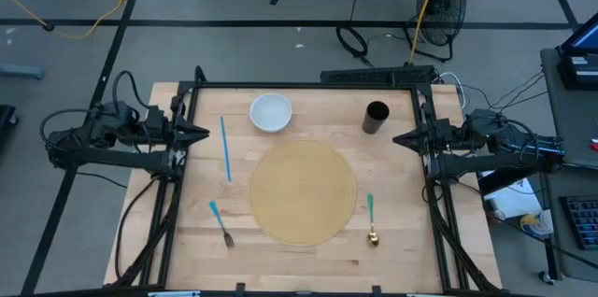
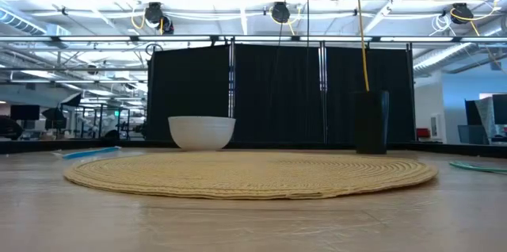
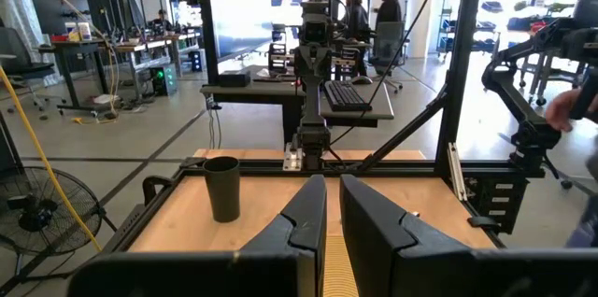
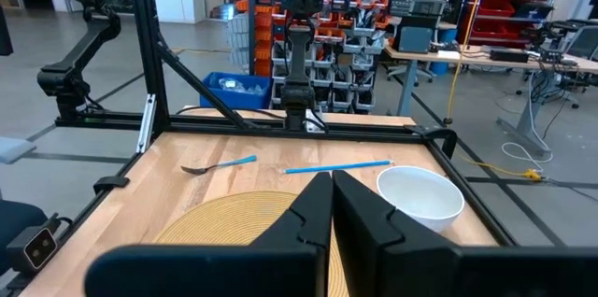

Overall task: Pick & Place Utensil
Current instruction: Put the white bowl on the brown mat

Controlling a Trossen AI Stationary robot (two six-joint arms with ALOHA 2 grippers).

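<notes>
A fork with a light-blue handle (image 1: 220, 221) lies flat near the table's near-left corner, also seen in the right wrist view (image 4: 218, 164). A spoon with a teal handle and gold bowl (image 1: 371, 219) lies flat right of the round woven placemat (image 1: 304, 191). A long blue straw-like stick (image 1: 225, 148) lies left of the mat. My left gripper (image 1: 203, 133) waits at the table's left edge, fingers nearly together (image 3: 332, 205). My right gripper (image 1: 398, 138) waits at the right edge, fingers together (image 4: 331, 194). Neither touches anything.
A white bowl (image 1: 271, 112) stands at the far side, left of centre, and a black cup (image 1: 376, 117) at the far right. A black metal frame (image 1: 308, 83) runs round the table. People stand in the room beyond, in the left wrist view.
</notes>
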